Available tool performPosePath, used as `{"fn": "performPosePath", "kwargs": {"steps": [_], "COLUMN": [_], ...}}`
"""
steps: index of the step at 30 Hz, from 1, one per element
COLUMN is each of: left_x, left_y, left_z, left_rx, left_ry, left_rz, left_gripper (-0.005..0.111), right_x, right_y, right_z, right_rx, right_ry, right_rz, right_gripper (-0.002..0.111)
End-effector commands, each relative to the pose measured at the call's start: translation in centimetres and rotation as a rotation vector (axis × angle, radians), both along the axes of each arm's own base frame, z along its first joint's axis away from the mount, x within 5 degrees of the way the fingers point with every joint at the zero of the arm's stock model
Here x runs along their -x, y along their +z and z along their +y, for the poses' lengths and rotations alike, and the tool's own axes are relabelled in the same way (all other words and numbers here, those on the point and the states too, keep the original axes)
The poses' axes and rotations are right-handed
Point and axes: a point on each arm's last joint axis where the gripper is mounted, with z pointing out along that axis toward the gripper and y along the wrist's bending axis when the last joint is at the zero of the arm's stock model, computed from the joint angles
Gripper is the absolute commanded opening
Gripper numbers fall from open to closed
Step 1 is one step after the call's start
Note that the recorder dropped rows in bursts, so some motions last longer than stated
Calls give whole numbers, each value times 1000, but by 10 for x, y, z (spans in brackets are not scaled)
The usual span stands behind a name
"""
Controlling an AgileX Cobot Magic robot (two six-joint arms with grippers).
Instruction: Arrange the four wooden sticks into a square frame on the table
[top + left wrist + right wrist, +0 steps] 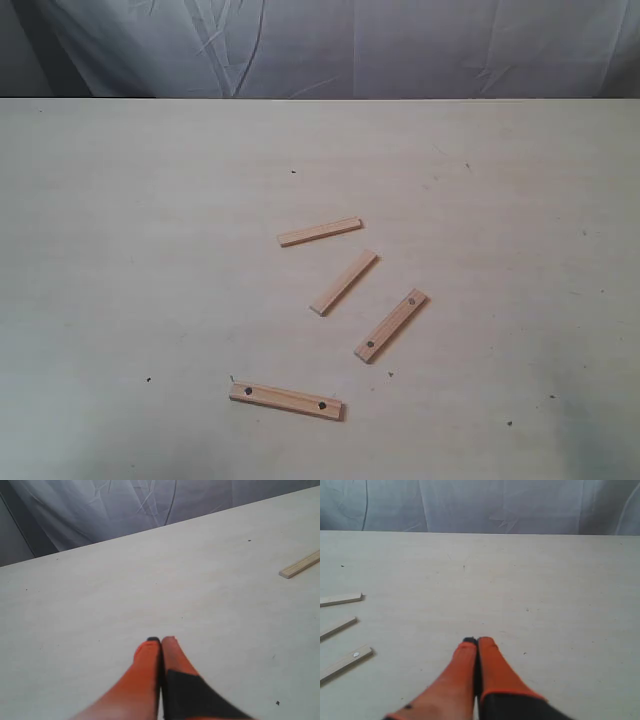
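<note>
Four wooden sticks lie apart on the table (pixel 120 250), forming no square frame. A plain stick (pixel 320 232) lies farthest back, and a second plain stick (pixel 344 282) slants just in front of it. A dotted stick (pixel 391 325) slants to the right, and another dotted stick (pixel 286 401) lies nearest the front. Neither gripper shows in the exterior view. My left gripper (pixel 161 641) is shut and empty over bare table, with one stick end (pixel 301 565) far off. My right gripper (pixel 477 641) is shut and empty; three stick ends (pixel 341 599) (pixel 339 627) (pixel 347 661) lie away from it.
A wrinkled grey-white cloth (pixel 330 45) hangs behind the table's far edge. Tiny dark specks (pixel 148 379) dot the tabletop.
</note>
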Motion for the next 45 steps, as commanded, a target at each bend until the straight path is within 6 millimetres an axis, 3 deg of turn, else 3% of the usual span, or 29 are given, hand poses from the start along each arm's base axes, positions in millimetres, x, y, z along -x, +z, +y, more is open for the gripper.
{"fn": "performPosePath", "kwargs": {"steps": [1, 19, 22, 27, 35, 41, 43, 45], "left_x": [0, 0, 0, 0, 0, 0, 0, 0], "left_y": [-1, -1, -1, -1, -1, -1, -1, -1], "left_z": [0, 0, 0, 0, 0, 0, 0, 0], "left_rx": [-1, -1, -4, -6, -8, -8, -8, -8], "left_ry": [-4, -4, -4, -4, -4, -4, -4, -4], "left_rz": [-7, -7, -7, -7, -7, -7, -7, -7], "left_gripper": [0, 0, 0, 0, 0, 0, 0, 0], "right_x": [0, 0, -3, 0, 8, 7, 5, 3], "right_y": [0, 1, 14, 49, 68, 67, 64, 73], "right_z": [0, 0, 0, -1, -2, -3, -6, -3], "right_rx": [-3, 1, -12, -48, -69, -103, -229, -191], "right_ry": [-4, -4, -6, -10, -12, -22, -54, -29], "right_rz": [-11, -23, -166, -548, -780, -764, -669, -511], "right_gripper": [0, 0, 0, 0, 0, 0, 0, -1]}}
